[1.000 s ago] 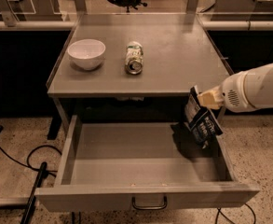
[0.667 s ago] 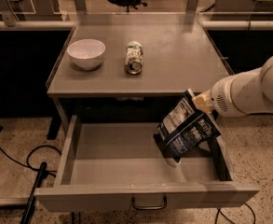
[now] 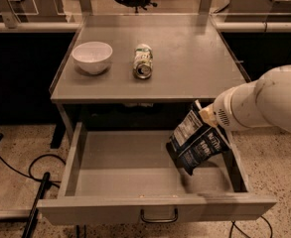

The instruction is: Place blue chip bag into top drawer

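The blue chip bag (image 3: 197, 143) hangs tilted over the right part of the open top drawer (image 3: 155, 208), its white nutrition panel turned up and left. My gripper (image 3: 204, 114) comes in from the right on the white arm and is shut on the bag's top edge, just below the table's front edge. The bag's lower end is above the drawer floor, casting a shadow there. The drawer is pulled out wide, with a small dark handle at the centre of its front panel.
On the grey table top (image 3: 194, 58) stand a white bowl (image 3: 92, 57) at the left and a green-and-white can (image 3: 143, 61) lying on its side. Black cables (image 3: 38, 182) lie on the floor at the left. Chairs and desks stand behind.
The gripper with the bag has moved left, from the drawer's right side to above its right part, and the bag has swung so that its white panel shows.
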